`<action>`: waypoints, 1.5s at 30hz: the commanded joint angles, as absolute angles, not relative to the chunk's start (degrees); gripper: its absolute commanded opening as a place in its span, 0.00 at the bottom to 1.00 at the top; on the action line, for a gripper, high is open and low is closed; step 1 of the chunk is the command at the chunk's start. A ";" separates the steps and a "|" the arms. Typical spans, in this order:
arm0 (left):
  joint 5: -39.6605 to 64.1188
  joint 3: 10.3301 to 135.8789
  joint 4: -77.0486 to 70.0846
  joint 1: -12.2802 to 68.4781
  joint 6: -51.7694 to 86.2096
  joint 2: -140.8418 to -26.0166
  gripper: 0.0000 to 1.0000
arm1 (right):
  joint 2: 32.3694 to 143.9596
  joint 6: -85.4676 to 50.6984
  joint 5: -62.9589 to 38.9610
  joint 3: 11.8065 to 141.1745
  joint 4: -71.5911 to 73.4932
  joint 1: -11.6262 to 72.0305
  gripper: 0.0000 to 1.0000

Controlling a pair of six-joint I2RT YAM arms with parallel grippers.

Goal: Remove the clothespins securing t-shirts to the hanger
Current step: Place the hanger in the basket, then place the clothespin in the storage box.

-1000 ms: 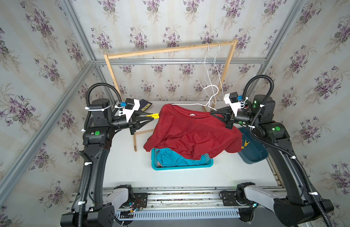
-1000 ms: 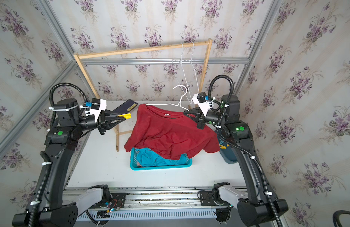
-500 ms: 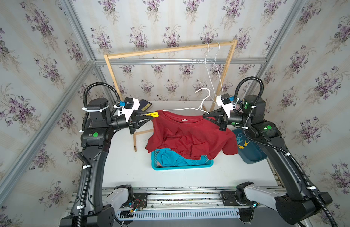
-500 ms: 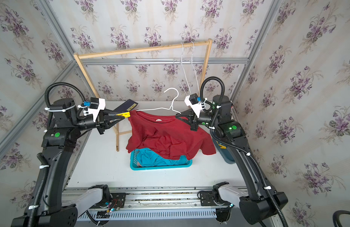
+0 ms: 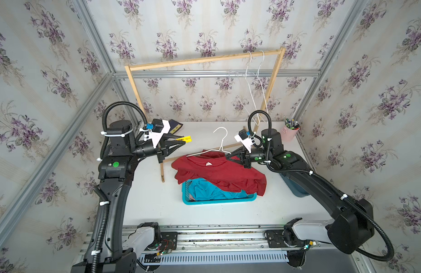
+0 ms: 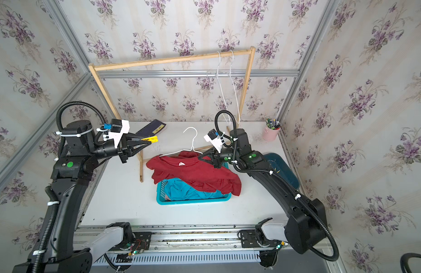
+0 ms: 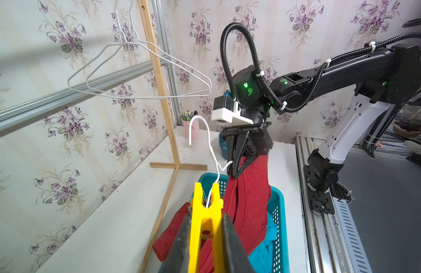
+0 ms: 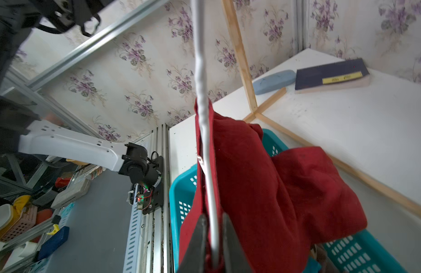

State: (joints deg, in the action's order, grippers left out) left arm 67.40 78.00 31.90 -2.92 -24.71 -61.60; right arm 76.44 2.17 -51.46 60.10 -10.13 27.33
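Above the table (image 5: 157, 201), left arm's side: yellow clothespin (image 5: 184, 139) pinched in left gripper (image 5: 178, 142), clear of any cloth. Dark red t-shirt (image 5: 219, 172) on white hanger (image 8: 200, 71), folds slumped over turquoise basket (image 5: 219, 201) holding turquoise t-shirt (image 5: 204, 191). Right gripper (image 5: 229, 157): jaws flank hanger wire at shirt's shoulder; clamped or slack, cannot tell.

No legible text anywhere.
Yellow strip (image 8: 341, 79) on dark book (image 8: 330, 69) and neck label (image 5: 208, 163) on red t-shirt (image 5: 230, 176): both blurred.
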 commanded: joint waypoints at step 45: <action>66.34 79.19 31.49 20.00 -22.50 -74.86 0.16 | 79.89 23.73 -44.73 86.99 -32.52 41.04 0.27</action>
State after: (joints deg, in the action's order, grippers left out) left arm 66.02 78.98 31.90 20.08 -21.98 -74.56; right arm 79.68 22.48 -42.37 86.67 -32.82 40.95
